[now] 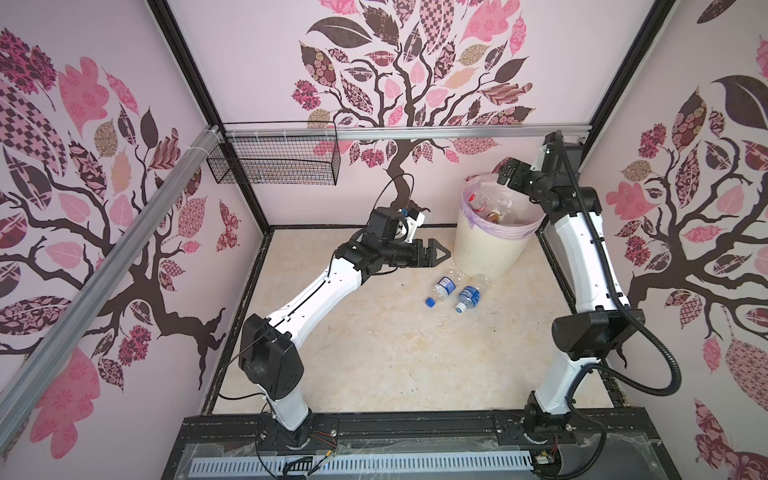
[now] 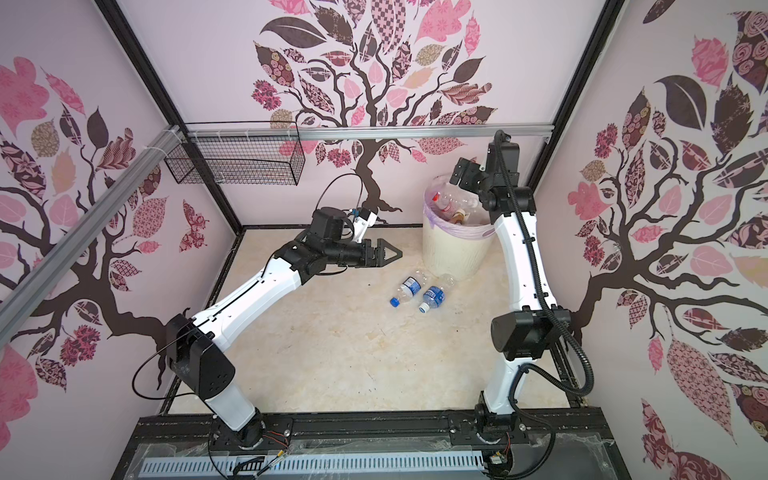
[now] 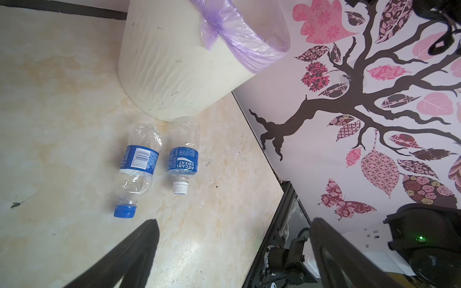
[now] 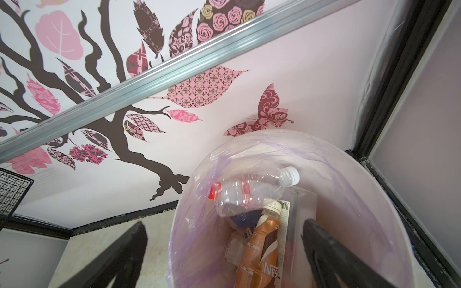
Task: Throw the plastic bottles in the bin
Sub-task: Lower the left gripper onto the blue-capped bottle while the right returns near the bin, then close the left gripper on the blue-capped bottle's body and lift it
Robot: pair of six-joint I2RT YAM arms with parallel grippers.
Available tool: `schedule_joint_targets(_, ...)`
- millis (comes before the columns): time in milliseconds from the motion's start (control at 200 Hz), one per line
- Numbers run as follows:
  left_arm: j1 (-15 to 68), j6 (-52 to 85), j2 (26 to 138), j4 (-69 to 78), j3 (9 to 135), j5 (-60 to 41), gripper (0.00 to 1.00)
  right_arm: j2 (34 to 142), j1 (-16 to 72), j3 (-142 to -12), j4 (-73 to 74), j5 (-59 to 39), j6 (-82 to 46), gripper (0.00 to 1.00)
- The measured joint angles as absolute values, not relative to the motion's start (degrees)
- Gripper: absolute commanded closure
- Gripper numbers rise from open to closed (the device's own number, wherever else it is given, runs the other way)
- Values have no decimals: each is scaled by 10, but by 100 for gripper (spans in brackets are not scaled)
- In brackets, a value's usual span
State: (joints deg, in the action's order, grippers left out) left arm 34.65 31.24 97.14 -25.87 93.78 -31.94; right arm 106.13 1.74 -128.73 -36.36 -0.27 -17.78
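Two clear plastic bottles with blue labels lie side by side on the floor just in front of the bin. One has a blue cap [image 1: 442, 289] [image 2: 408, 289] [image 3: 138, 164], the other a white cap [image 1: 469, 296] [image 2: 434, 296] [image 3: 184, 157]. The cream bin [image 1: 486, 249] [image 2: 453, 249] [image 3: 169, 64] [image 4: 349, 199] stands at the back right, lined with a lilac bag. Inside it lie several bottles, among them a clear one [image 4: 252, 189] and a brown one [image 4: 264, 244]. My left gripper [image 1: 444, 252] [image 2: 395, 252] [image 3: 234, 222] hovers open and empty left of the bin, above the floor bottles. My right gripper [image 1: 505, 172] [image 2: 459, 172] [image 4: 224, 223] hangs open and empty over the bin's mouth.
A black wire mesh basket [image 1: 274, 160] [image 2: 237, 162] hangs from the aluminium rail [image 1: 415, 133] on the back wall at the left. Patterned walls close in the marble floor [image 1: 374, 353] on three sides. A black frame rail [image 3: 277, 224] runs along the floor's right edge.
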Motion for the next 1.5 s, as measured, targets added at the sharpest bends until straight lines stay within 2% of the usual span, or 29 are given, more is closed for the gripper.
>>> schedule_joint_targets(160,347,312,954,-256,929,-309,2,1042,17,-1268,-357,-13,-181,1)
schedule_joint_targets(345,347,312,978,-256,927,-279,2,958,17,-1115,-322,-39,-192,1)
schedule_joint_targets(565,347,310,1072,-258,921,-243,2,851,40,-920,-277,-62,-207,0)
schedule_joint_targets(815,359,297,1186,-270,939,-212,2,774,95,-777,-245,-93,-229,1)
schedule_joint_targets(975,388,272,1262,-299,1003,-178,2,754,92,-740,-238,-101,-239,0)
schedule_joint_targets(1305,396,251,1304,-326,1024,-139,2,731,92,-740,-234,-121,-241,0)
schedule_joint_targets(1500,397,243,1309,-322,1032,-135,8,731,92,-739,-229,-130,-243,0)
